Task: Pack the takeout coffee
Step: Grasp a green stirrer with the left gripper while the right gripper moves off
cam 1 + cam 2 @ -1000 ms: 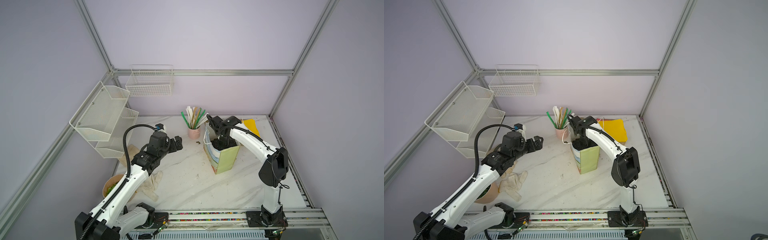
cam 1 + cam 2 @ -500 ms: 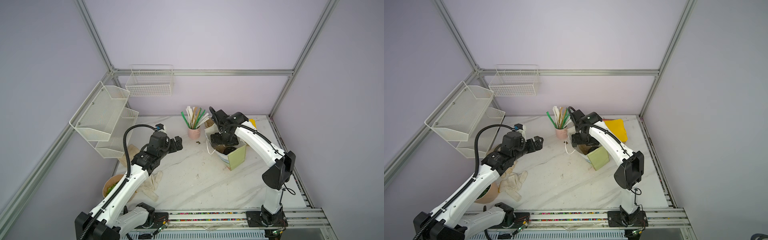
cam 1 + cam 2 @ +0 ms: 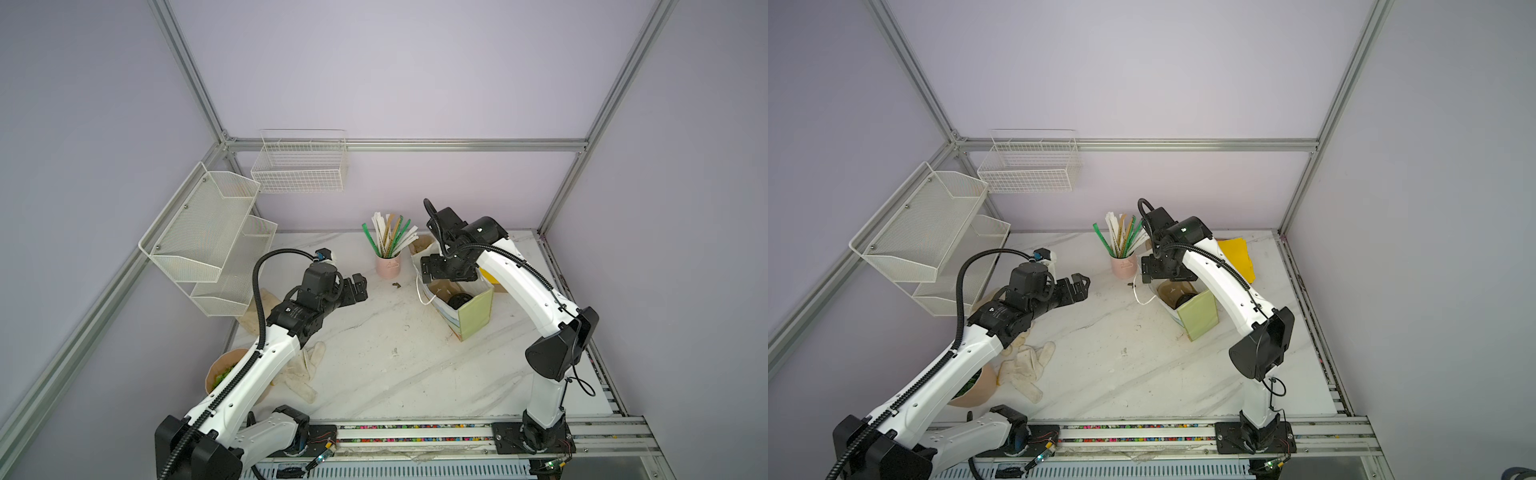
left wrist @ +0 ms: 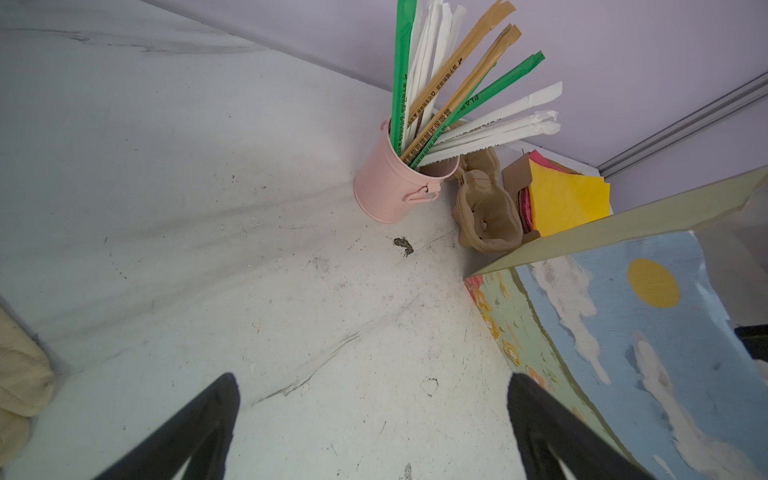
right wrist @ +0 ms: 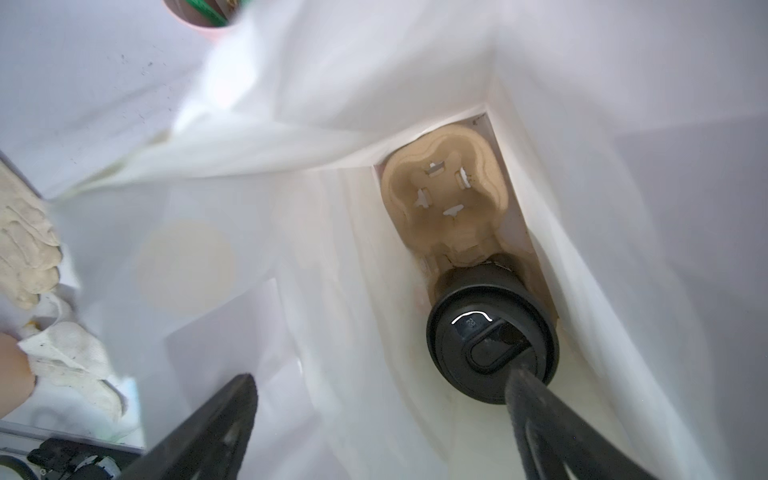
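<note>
A lidded black coffee cup (image 5: 492, 345) stands in a cardboard carrier (image 5: 444, 195) inside the paper bag (image 3: 473, 316).
The right gripper (image 5: 380, 376) hangs over the bag, spread wide, empty; the left gripper (image 4: 372, 377) beside the bag, likewise.

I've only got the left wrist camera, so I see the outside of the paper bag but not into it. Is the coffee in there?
Observer: Yes. In the right wrist view the black lidded cup stands in one pocket of a brown pulp carrier at the bottom.
Operator: Is the right arm holding it?
Observer: No. The right gripper has its jaws wide open, not closed on the cup.
Operator: Where is that gripper, then?
Observer: In a top view it hangs over the open mouth of the bag.
</note>
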Controlling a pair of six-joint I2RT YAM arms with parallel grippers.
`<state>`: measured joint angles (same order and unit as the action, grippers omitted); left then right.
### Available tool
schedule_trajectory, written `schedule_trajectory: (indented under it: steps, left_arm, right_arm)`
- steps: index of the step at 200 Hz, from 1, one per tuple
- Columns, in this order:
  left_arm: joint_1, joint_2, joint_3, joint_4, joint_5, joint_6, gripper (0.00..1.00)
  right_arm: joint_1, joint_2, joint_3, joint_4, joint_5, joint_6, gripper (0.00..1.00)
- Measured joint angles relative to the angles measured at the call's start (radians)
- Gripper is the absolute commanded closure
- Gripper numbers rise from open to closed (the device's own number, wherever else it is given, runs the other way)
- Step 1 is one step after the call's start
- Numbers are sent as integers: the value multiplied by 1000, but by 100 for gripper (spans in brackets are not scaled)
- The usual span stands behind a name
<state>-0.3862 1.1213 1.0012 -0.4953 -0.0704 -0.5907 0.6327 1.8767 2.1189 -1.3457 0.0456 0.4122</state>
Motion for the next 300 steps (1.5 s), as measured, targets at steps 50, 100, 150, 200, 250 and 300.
schedule_trajectory:
  steps: [50, 100, 150, 200, 250, 300]
  left_arm:
    - [0, 33, 0, 0, 14, 0, 0]
    - [0, 68, 25, -16, 10, -2, 0]
    - [0, 195, 224, -26, -8, -26, 0]
    - [8, 468, 505, -2, -88, 32, 2]
    - [63, 720, 684, -10, -73, 57, 25]
    - [72, 865, 824, -25, -89, 80, 41]
  right_arm:
    - [-58, -19, 74, -5, -17, -4, 3]
    - [-65, -46, 230, -2, -26, -3, 3]
    - [-64, -139, 314, 27, 60, -3, 3]
    - [-64, -266, 233, 109, 133, -11, 3]
    - [-64, -374, 85, 182, 161, -23, 3]
    - [-64, -459, -5, 248, 159, -32, 3]
